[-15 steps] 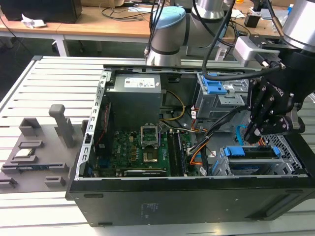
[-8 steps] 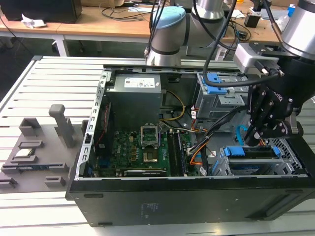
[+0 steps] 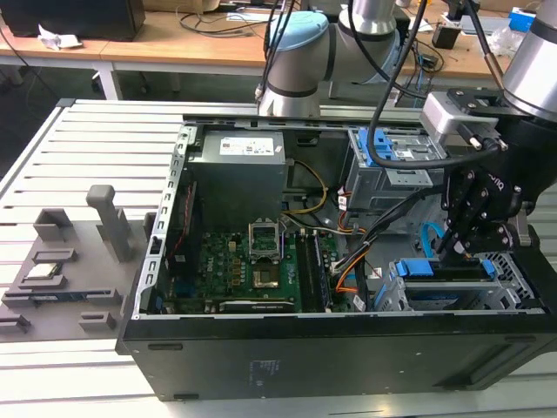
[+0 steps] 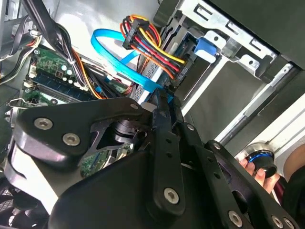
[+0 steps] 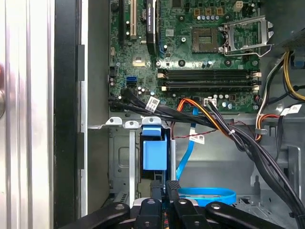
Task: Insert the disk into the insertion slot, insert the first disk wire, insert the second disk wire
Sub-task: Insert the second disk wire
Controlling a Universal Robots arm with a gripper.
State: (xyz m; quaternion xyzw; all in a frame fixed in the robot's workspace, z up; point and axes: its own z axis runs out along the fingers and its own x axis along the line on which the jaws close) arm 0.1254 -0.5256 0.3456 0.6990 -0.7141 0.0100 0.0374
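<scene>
My jaws [image 3: 454, 252] are clenched on a connector just above the disk [image 3: 444, 292] in the insertion slot [image 3: 513, 283]; the blue cable [image 5: 202, 195] beside them could snag and misalign the plug.

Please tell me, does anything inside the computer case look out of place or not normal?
Mostly orderly. One oddity: the processor socket on the motherboard stands empty. The flat blue cable lies in a loose loop beside the gripper, near the insertion slot.
</scene>
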